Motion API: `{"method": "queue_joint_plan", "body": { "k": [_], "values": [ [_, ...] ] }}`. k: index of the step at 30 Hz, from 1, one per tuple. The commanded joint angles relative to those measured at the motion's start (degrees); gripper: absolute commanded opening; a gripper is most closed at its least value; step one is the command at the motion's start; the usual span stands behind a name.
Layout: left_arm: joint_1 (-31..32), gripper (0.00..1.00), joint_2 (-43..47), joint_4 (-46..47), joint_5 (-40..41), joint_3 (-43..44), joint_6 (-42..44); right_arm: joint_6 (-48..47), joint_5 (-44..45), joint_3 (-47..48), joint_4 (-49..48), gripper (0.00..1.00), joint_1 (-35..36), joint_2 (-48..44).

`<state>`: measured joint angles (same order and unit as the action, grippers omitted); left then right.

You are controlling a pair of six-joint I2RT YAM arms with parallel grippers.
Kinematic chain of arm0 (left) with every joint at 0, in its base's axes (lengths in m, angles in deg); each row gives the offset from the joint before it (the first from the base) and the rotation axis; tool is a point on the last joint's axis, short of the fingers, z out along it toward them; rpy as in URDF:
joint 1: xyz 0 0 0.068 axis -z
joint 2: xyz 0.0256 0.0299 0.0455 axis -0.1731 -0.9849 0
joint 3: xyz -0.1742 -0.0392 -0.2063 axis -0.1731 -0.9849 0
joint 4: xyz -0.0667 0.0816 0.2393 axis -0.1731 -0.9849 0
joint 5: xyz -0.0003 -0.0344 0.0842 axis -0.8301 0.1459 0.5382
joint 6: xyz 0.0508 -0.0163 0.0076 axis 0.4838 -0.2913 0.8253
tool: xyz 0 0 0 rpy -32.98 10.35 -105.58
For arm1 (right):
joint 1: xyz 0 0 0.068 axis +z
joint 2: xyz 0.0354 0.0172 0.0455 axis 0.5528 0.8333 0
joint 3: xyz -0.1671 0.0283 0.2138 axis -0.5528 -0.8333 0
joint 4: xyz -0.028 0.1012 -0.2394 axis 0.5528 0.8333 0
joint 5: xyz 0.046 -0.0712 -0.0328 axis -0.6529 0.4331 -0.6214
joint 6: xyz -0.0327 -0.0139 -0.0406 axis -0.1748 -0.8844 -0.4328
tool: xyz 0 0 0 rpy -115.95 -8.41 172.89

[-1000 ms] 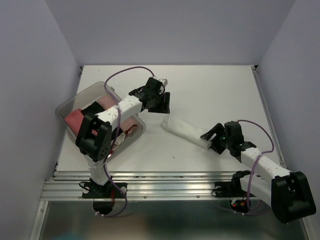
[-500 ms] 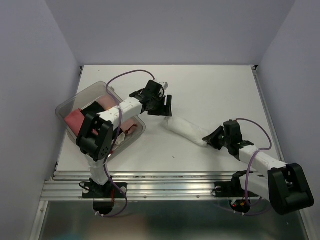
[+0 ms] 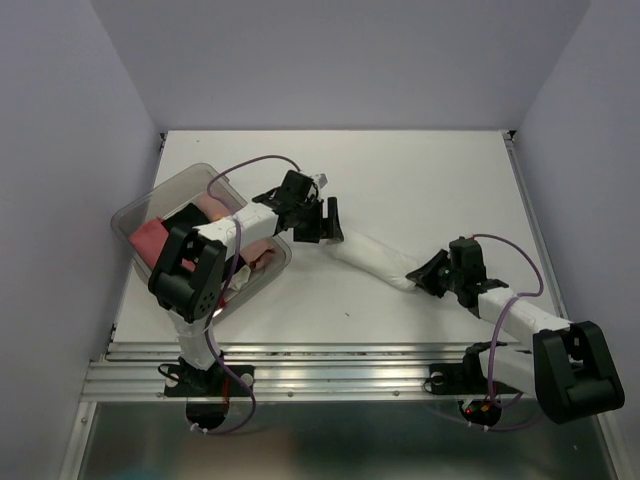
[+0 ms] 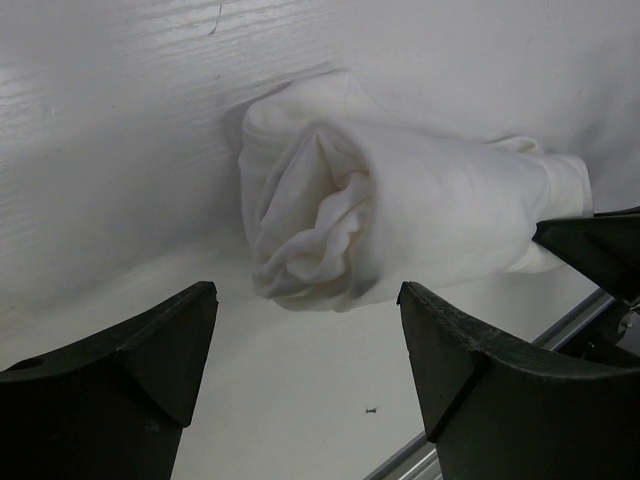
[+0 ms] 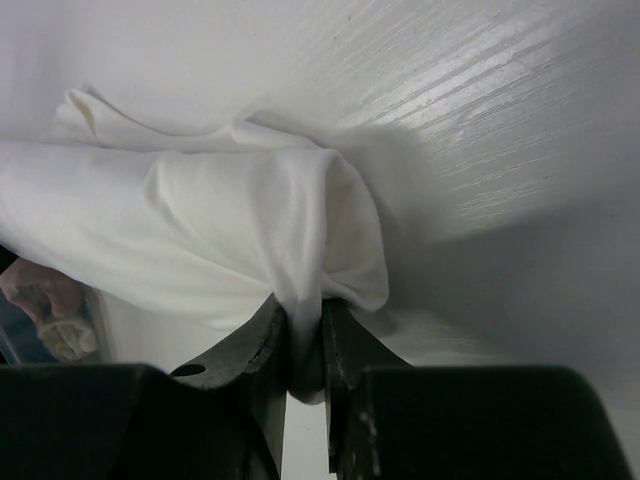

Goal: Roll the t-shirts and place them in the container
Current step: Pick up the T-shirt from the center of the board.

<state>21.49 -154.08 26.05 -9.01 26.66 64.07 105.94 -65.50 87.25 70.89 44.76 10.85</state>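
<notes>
Top external: right gripper (image 3: 427,276) pinches the 4 o'clock end of the rolled white t-shirt (image 3: 372,259); left gripper (image 3: 324,222), spread wide and empty, sits at its 10 o'clock end.

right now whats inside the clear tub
Pink cloth shows in the left part of the tub, and pale cloth at its near right corner. The left arm crosses over the middle, so whatever lies under it is hidden.

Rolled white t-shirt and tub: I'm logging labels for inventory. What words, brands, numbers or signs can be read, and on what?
None can be read.
The rolled white t-shirt shows only plain cloth, with no label in view.
The clear tub and the shirts in it show no legible print from above.
</notes>
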Motion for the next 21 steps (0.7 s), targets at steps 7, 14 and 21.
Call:
{"method": "queue_joint_plan", "body": {
  "k": [7, 14, 21],
  "values": [
    [-0.4, 0.83, -1.2, 9.7, -3.8, -2.7, -6.4, -3.7, 6.0, -1.8, 7.3, 0.01, -1.1, 2.1],
    [-0.4, 0.83, -3.7, 7.6, 0.3, -2.3, -7.7, -3.7, 5.8, -1.8, 7.4, 0.01, -1.1, 1.7],
    [-0.4, 0.83, -4.7, 6.3, 1.6, -2.5, -7.0, -3.6, 5.5, -1.6, 7.4, 0.01, -1.1, 1.9]
  ]
}}
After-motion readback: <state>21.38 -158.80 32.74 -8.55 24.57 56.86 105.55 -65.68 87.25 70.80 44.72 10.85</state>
